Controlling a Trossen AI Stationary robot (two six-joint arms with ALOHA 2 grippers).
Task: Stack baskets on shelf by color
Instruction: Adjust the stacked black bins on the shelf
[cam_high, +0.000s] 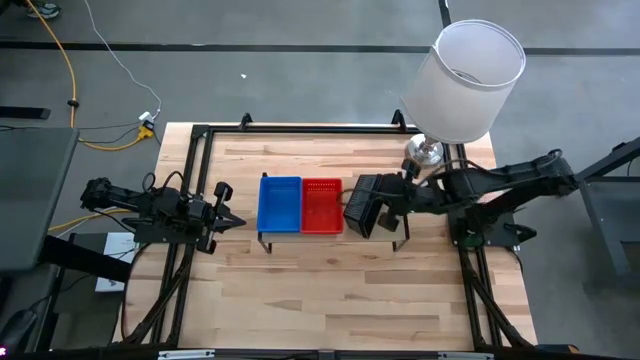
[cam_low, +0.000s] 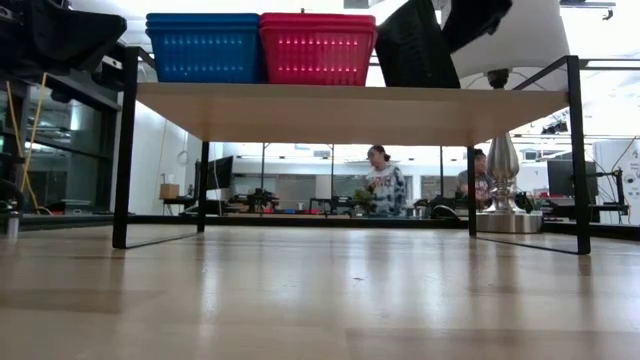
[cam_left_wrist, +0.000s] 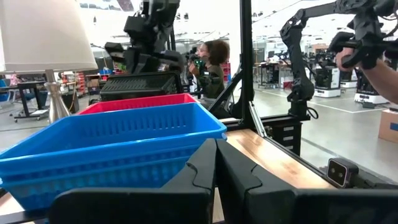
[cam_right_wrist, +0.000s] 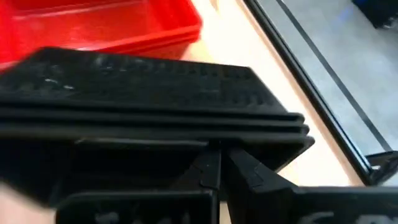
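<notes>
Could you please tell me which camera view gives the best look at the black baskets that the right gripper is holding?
The high view: the black baskets show tilted beside the red baskets, pinched by the right gripper. The right wrist view shows only their long side and rims close up, the low view a dark edge, the left wrist view a distant side.

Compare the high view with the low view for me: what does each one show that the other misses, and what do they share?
Only the high view shows both arms whole: the left gripper shut and empty, left of the shelf, and the right gripper shut on the tilted black baskets. It also shows the lamp's white shade.

Only the low view shows the space under the shelf, its thin black legs, and people in the room behind.

Both show the blue baskets and red baskets side by side on the shelf, with the black baskets at the red baskets' far side.
</notes>
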